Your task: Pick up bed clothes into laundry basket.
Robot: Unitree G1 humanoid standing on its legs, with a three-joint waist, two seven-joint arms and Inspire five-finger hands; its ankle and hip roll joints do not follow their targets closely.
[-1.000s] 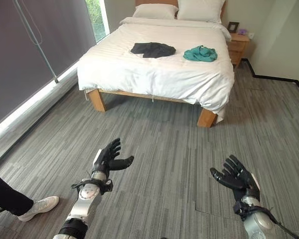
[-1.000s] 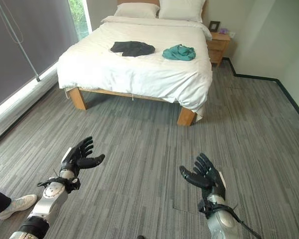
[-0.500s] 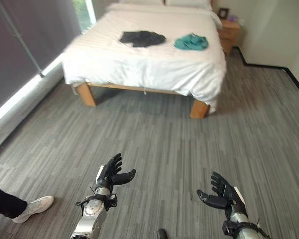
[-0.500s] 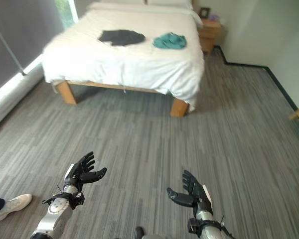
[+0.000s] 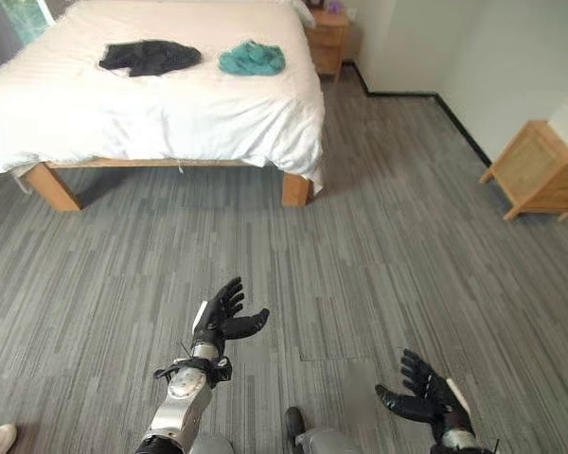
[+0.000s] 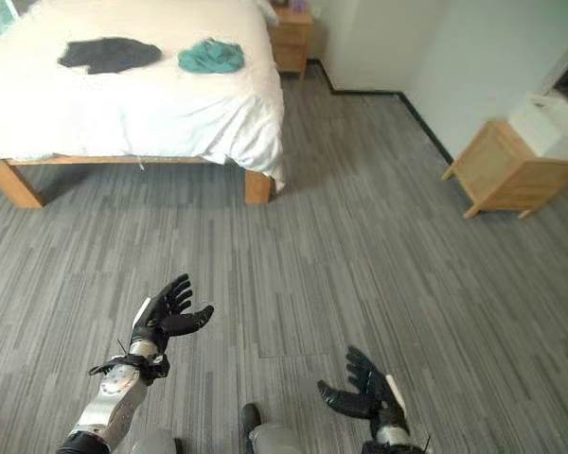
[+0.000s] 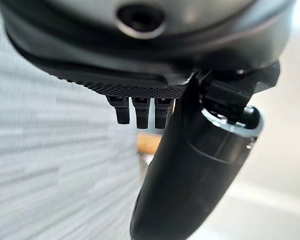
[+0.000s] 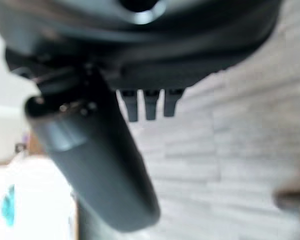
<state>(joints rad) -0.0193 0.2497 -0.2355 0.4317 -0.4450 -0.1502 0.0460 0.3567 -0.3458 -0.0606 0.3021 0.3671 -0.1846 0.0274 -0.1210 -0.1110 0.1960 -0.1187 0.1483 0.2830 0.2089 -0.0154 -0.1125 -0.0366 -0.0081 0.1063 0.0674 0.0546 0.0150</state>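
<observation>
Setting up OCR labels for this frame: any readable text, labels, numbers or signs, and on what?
None readable.
Dark grey garment on the white bed: no print shows.
Teal garment beside it: no print shows.
White box on the light wooden cabinet: no marking can be made out.
Small items on the wooden nightstand: too small to read.
Left hand and right hand, both open: no markings show.

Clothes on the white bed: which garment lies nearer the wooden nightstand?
The teal crumpled garment. It lies on the side of the white bed toward the wooden nightstand; the dark grey garment lies farther from it.
</observation>
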